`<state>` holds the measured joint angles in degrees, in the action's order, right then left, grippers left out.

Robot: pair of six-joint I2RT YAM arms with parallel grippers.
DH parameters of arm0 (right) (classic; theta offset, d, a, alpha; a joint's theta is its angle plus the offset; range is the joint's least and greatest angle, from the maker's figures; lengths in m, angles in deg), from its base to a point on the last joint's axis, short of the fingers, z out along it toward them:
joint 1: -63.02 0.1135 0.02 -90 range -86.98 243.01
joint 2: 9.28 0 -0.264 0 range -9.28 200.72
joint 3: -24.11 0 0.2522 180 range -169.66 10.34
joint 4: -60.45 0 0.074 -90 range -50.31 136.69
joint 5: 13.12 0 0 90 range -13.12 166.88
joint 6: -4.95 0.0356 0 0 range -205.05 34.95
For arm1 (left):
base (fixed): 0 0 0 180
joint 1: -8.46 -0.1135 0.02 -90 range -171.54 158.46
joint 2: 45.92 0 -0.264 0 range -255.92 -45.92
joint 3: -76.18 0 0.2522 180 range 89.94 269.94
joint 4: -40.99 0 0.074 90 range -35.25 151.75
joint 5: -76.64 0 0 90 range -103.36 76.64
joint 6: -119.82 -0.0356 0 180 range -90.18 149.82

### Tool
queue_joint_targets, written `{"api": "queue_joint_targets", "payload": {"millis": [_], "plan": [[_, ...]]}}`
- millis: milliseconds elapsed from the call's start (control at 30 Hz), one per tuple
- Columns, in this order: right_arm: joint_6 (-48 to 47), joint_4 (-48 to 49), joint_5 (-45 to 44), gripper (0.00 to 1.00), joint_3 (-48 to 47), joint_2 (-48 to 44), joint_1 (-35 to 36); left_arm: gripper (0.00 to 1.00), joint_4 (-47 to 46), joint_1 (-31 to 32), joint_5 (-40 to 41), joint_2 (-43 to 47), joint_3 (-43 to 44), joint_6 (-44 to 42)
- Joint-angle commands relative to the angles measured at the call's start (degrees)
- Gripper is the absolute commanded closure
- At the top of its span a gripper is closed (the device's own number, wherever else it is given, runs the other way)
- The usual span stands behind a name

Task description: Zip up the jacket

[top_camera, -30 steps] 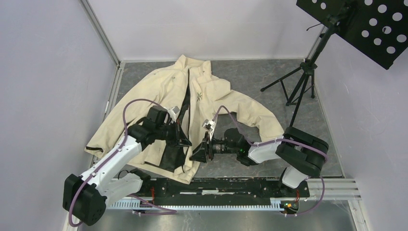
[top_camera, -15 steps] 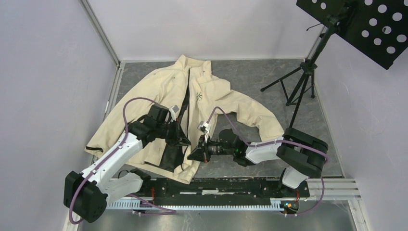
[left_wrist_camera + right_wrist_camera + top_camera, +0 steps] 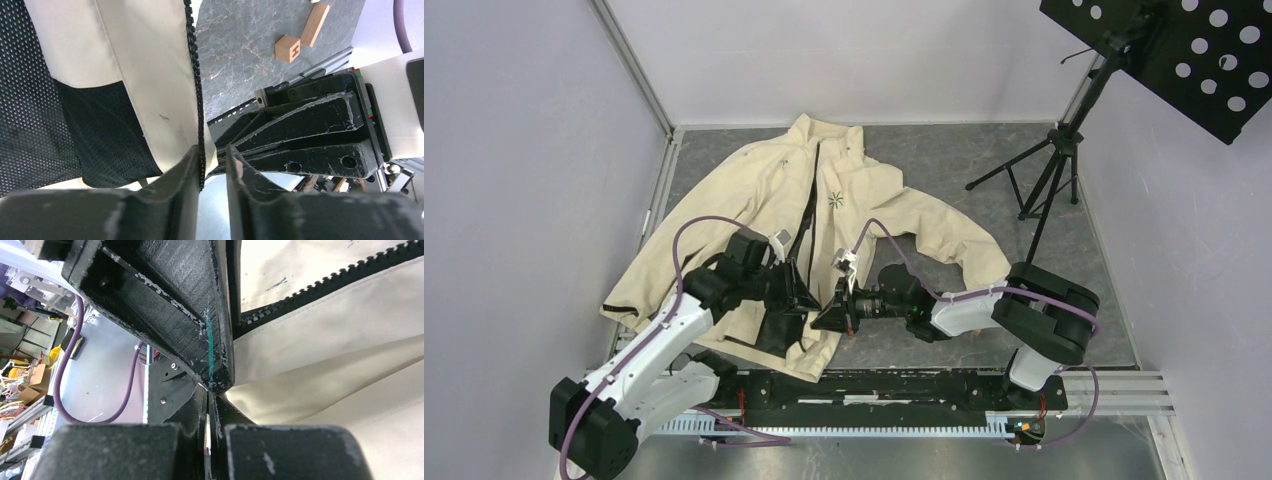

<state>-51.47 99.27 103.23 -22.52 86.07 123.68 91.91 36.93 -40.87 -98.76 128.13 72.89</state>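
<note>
The cream jacket (image 3: 754, 190) lies spread on the grey table, front open, with its dark zipper (image 3: 809, 210) running down the middle and a starburst logo (image 3: 835, 199) on the chest. Both grippers meet at the lower front hem. My left gripper (image 3: 802, 297) (image 3: 212, 150) is slightly open; the toothed zipper edge (image 3: 195, 75) rests against its left finger, beside black mesh lining (image 3: 30, 100). My right gripper (image 3: 827, 318) (image 3: 208, 400) is shut, with a thin pale sliver of the jacket's edge pinched between its pads. Zipper teeth (image 3: 320, 282) cross the cream fabric (image 3: 325, 340) above it.
A black tripod stand (image 3: 1049, 170) with a perforated panel (image 3: 1184, 50) stands at the right rear. Two wooden blocks (image 3: 288, 48) (image 3: 315, 24) lie on the table by the front rail (image 3: 874, 385). Walls close in the left and back.
The right gripper slid left to the jacket's hem and closed there. The left gripper let its jaws part and drew back slightly toward the near left.
</note>
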Motion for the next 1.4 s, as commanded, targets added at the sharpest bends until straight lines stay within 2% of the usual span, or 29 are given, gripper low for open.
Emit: {"api": "queue_joint_targets", "payload": {"millis": [0, 33, 100, 200, 300, 533, 700, 767, 867, 1133, 1367], "plan": [[0.0, 4.2, -0.6, 1.00, -0.9, -0.3, -0.9, 0.73, -0.3, 1.2, -1.9, 2.1, -0.9, 3.2], [0.0, 4.2, -0.8, 1.00, -0.9, -0.4, -1.0, 0.78, -0.4, 1.4, -1.9, 2.2, -0.7, 3.3], [0.2, 4.1, -1.2, 0.92, -1.0, -0.4, -1.0, 0.89, -0.4, 1.6, -1.7, 2.0, -0.2, 3.3], [0.4, 4.1, -1.2, 0.79, -1.2, -0.4, -1.0, 0.97, -0.4, 1.7, -1.6, 1.6, 0.5, 3.2], [0.5, 4.8, -0.6, 0.70, -1.0, -0.7, -1.0, 0.98, -0.6, 1.8, -1.1, 1.4, 0.8, 2.9], [2.0, 7.7, 0.2, 0.58, 0.3, -1.0, -0.8, 0.98, -1.2, 1.8, 0.1, 0.1, 1.2, 2.8], [0.3, -8.6, -10.9, 0.52, -0.9, -5.3, 0.1, 0.98, -0.3, 1.9, 2.8, -0.9, 2.3, 3.8], [1.1, -12.2, -15.7, 0.46, -0.6, -6.8, 1.0, 0.98, -0.1, 1.9, 3.6, -1.5, 2.3, 4.0], [2.0, -15.1, -20.1, 0.43, -0.1, -8.4, 1.5, 0.98, -0.1, 1.9, 4.3, -2.3, 2.6, 3.8], [5.2, -15.0, -22.4, 0.41, -1.0, -10.2, 4.8, 0.98, 1.2, 2.1, 6.2, -3.1, 3.7, 4.7], [6.9, -21.9, -32.3, 0.40, -4.9, -11.5, 8.5, 0.98, 3.3, 2.5, 8.8, -5.0, 5.4, 4.9]]}}
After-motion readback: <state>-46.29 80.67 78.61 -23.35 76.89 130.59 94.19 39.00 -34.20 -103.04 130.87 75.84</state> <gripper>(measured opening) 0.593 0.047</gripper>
